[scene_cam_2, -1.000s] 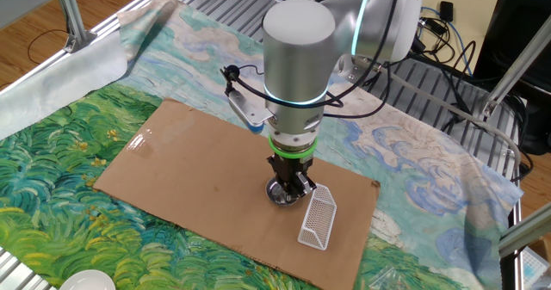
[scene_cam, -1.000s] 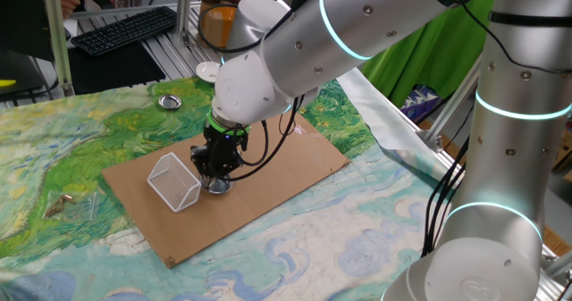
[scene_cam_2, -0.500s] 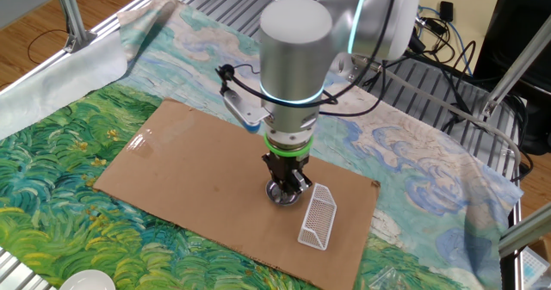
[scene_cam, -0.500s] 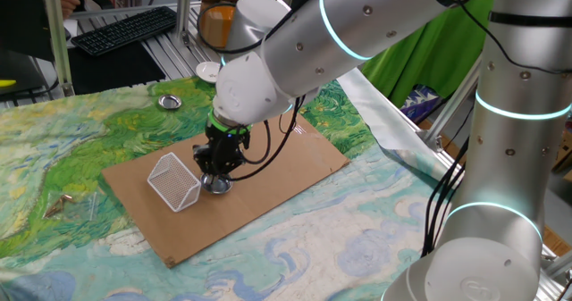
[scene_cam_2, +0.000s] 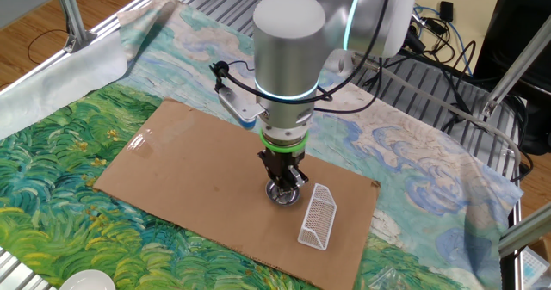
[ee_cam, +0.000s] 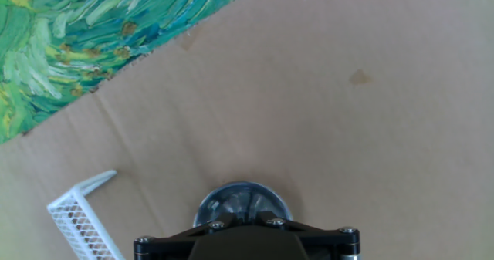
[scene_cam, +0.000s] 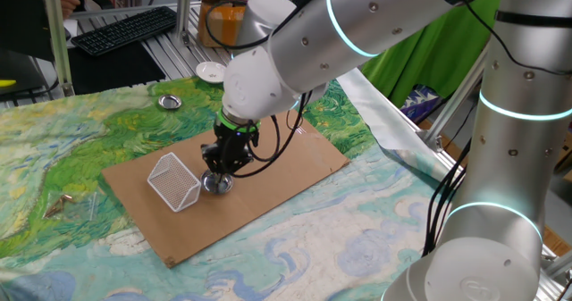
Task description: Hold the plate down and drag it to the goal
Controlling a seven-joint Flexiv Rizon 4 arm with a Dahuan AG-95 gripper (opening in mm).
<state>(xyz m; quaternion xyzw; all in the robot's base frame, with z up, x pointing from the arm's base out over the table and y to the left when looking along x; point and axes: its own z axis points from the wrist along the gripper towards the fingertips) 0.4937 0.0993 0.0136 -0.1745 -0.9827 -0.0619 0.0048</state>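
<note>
The cardboard sheet (scene_cam: 268, 171) lies on the painted cloth (scene_cam: 80, 140) and carries everything that matters. On it the goal (scene_cam: 174, 181), a white mesh basket tipped on its side, sits just beside the plate (scene_cam: 217, 184), with nothing between them. The gripper (scene_cam_2: 284, 179) stands directly over the plate, fingertips in its hollow; how far the fingers are parted cannot be told.
</note>
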